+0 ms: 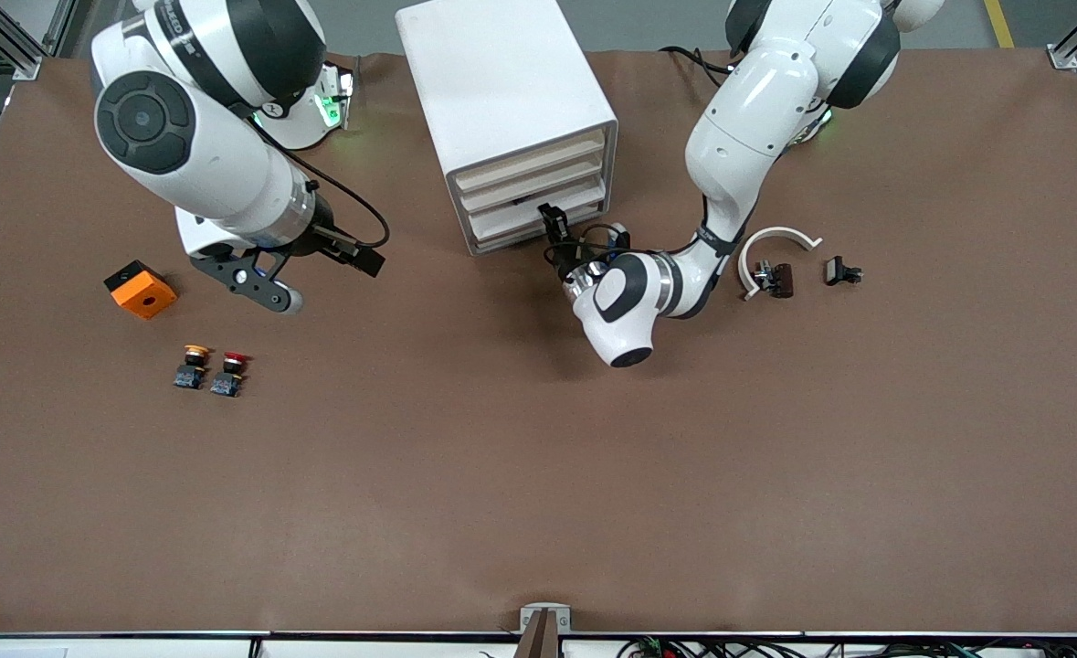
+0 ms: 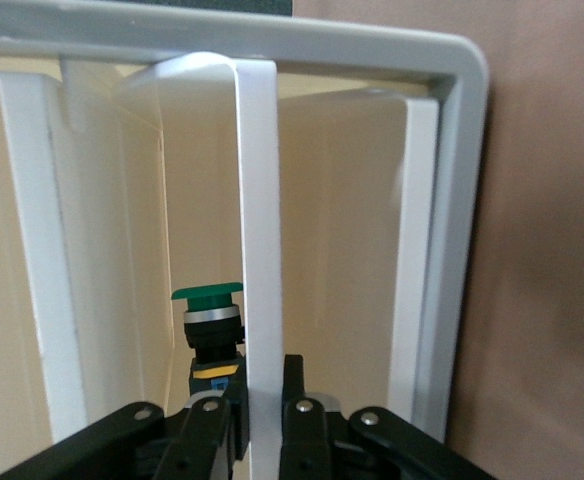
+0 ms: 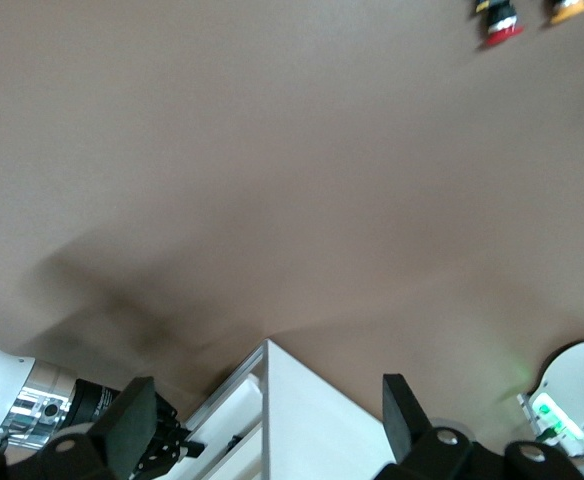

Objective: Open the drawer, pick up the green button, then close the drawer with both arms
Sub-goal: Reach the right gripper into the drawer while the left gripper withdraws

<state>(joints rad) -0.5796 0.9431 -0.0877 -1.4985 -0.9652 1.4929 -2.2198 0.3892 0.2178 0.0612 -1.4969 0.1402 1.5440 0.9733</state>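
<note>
button (image 2: 210, 330) inside drawer (image 2: 262, 250) shows clearly only in left wrist view.

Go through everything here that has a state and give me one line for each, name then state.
Drawer cabinet: upright, one drawer pulled out a little.
Drawer front: pinched by the left claw.
Left claw: shut on the drawer front.
Right claw: open, empty, waiting over the table near the cabinet.
Green button: on its side inside the drawer.
Yellow button: on its side on the table.
Red button: on its side beside the yellow one.
</note>
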